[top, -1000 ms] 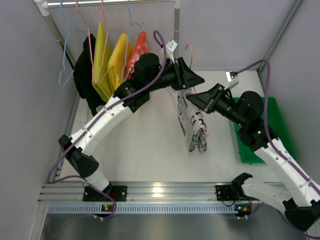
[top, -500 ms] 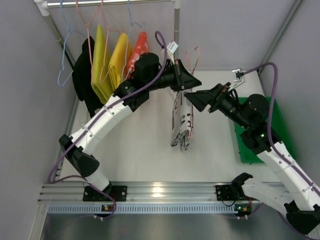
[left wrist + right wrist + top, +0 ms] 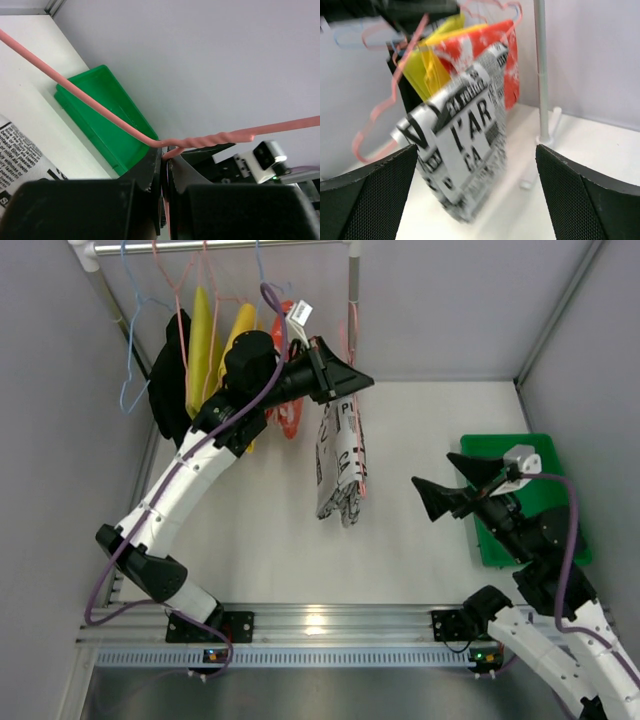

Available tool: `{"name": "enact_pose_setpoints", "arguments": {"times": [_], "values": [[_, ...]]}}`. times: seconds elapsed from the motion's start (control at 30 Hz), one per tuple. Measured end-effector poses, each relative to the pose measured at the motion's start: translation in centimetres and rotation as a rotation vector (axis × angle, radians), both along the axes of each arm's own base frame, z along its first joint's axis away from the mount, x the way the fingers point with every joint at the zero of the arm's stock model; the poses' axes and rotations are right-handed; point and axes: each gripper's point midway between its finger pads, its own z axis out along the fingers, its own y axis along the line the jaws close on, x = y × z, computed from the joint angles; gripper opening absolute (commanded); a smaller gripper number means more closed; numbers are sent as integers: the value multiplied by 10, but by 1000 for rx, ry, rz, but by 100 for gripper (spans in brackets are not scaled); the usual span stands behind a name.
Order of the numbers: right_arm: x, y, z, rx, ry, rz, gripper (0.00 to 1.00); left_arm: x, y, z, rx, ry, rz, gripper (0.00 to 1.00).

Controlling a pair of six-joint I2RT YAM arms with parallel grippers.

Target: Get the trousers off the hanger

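The trousers, white with black lettering, hang folded over the pink wire hanger above the table's middle. My left gripper is shut on the hanger just below its twisted neck. In the left wrist view the pink hanger is pinched between the closed jaws of my left gripper. My right gripper is open and empty, off to the right of the trousers and apart from them. In the right wrist view my right gripper faces the blurred trousers and hanger from a distance.
A rail at the back left carries yellow garments, a red-orange spotted one, a black one and light blue hangers. The rack post stands behind the hanger. A green bin sits at the right.
My left gripper closed on the hanger and swung it with the trousers left, toward the rail. My right gripper opened, let go of the hanger and drew back to the right.
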Motion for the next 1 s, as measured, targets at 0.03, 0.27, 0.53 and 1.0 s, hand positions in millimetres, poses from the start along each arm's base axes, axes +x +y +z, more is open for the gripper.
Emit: {"name": "enact_pose_setpoints", "arguments": {"times": [0.03, 0.27, 0.53, 1.0], "values": [[0, 1, -12, -35, 0, 3, 99, 0, 1, 1, -6, 8, 1, 0], [6, 20, -75, -216, 27, 87, 99, 2, 2, 4, -29, 46, 11, 0], [9, 43, -107, -258, 73, 176, 99, 4, 0, 13, -61, 64, 9, 0], [24, 74, -119, -335, 8, 168, 96, 19, -11, 8, -75, 86, 10, 0]]}}
